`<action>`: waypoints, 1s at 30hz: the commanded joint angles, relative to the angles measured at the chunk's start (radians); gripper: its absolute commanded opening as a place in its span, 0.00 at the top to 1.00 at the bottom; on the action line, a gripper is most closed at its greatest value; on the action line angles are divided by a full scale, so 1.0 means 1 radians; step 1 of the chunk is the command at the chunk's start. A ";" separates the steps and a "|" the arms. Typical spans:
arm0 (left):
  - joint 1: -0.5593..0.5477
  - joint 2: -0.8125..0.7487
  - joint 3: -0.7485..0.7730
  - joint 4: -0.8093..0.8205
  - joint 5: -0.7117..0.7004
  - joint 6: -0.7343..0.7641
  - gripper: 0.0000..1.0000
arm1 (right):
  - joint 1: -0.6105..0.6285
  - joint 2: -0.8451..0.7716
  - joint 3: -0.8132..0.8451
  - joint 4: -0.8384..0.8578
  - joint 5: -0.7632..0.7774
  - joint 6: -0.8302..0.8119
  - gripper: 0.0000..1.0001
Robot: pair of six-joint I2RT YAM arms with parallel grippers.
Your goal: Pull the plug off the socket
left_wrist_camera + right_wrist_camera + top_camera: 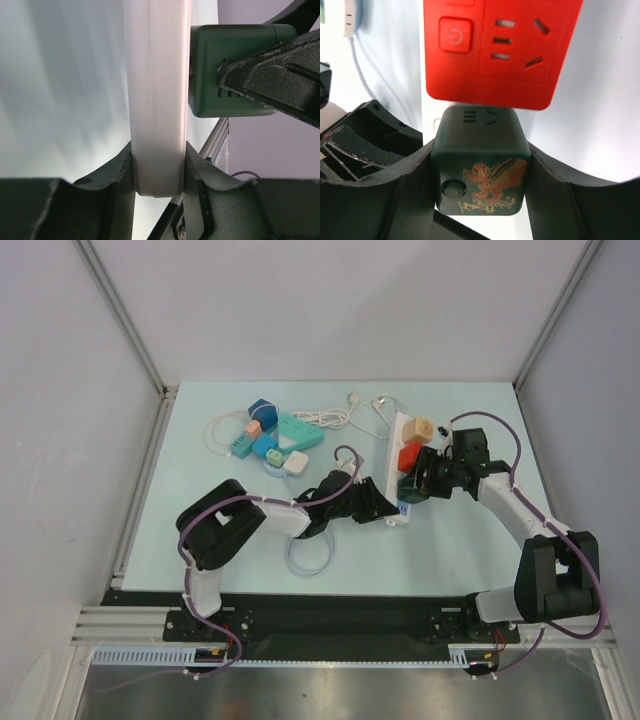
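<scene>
A white power strip (403, 422) lies right of centre and carries a beige cube (418, 430), a red cube (409, 457) and a dark green cube plug (411, 486). My left gripper (395, 510) is shut on the strip's near end; in the left wrist view the strip (157, 100) sits clamped between the left gripper's jaws (159, 165). My right gripper (420, 485) is shut on the green plug. In the right wrist view the plug (480, 165), with a dragon print, fills the right gripper (480, 172) below the red cube (495, 50). The green plug (220, 75) sits against the strip's face.
A teal power strip (300, 430) with blue and white adapters (263, 412) and a coiled white cable (330, 418) lie at the back left. A clear cable loop (310, 555) lies by the left arm. Frame walls enclose the table.
</scene>
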 commanded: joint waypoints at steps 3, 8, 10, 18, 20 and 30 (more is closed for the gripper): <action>0.045 -0.047 -0.055 -0.060 -0.114 0.027 1.00 | -0.112 -0.021 0.059 -0.011 -0.058 -0.189 1.00; 0.046 -0.048 -0.054 -0.065 -0.114 0.039 1.00 | -0.109 -0.009 0.060 -0.014 0.015 -0.135 1.00; 0.046 -0.046 -0.043 -0.078 -0.119 0.046 1.00 | -0.023 -0.010 0.074 -0.025 0.112 -0.117 1.00; 0.046 -0.032 -0.019 -0.112 -0.135 0.070 1.00 | 0.207 0.034 0.220 -0.074 0.442 -0.107 1.00; 0.046 -0.034 -0.025 -0.106 -0.135 0.076 1.00 | 0.201 0.033 0.226 -0.086 0.437 -0.121 1.00; 0.046 -0.020 -0.052 -0.039 -0.111 0.073 1.00 | -0.055 -0.039 0.151 -0.178 0.059 -0.279 1.00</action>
